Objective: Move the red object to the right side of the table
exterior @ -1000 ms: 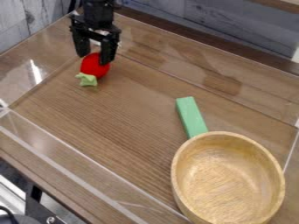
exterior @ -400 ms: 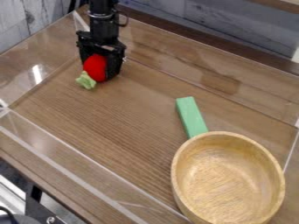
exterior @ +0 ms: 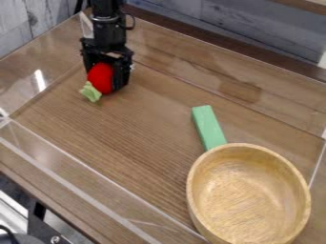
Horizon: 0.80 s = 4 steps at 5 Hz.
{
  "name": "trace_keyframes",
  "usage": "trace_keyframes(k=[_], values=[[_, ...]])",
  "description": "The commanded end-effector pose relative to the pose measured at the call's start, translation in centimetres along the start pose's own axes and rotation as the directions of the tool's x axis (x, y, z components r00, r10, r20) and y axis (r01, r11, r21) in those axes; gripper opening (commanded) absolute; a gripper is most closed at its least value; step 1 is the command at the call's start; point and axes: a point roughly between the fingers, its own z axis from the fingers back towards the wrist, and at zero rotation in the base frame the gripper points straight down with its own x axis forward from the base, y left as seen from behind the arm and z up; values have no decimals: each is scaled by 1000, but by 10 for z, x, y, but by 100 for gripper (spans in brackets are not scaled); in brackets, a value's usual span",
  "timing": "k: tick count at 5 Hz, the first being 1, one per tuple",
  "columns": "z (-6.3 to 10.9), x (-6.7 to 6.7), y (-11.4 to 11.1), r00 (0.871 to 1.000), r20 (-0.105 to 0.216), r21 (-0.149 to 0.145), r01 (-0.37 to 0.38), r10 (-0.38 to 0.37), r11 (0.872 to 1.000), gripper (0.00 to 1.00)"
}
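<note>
The red object (exterior: 102,75), a small round toy fruit with a light green leafy base, lies on the table (exterior: 140,133) at the far left. My gripper (exterior: 106,76) points straight down over it, open, with its black fingers (exterior: 90,71) standing on either side of the fruit. The fingers hide part of the red body; the green base sticks out to the lower left. I cannot tell whether the pads touch it.
A green rectangular block (exterior: 208,127) lies right of centre. A round light wooden bowl (exterior: 249,197) sits at the near right corner. Low clear acrylic walls (exterior: 76,195) run round the tabletop's edges.
The gripper has come down around the red fruit, so its fingers now straddle it. The fruit has shifted a little toward the near left; the block and the bowl have stayed in place.
</note>
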Motion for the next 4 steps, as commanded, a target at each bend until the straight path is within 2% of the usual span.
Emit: trace_keyframes(k=[1, 2, 4], values=[[31, -2, -6, 997, 80, 12, -20, 19, 1000, 100], [36, 4, -1, 993, 88, -6, -72, 73, 997, 0], [82, -4, -37, 981, 163, -18, -107, 109, 994, 0]])
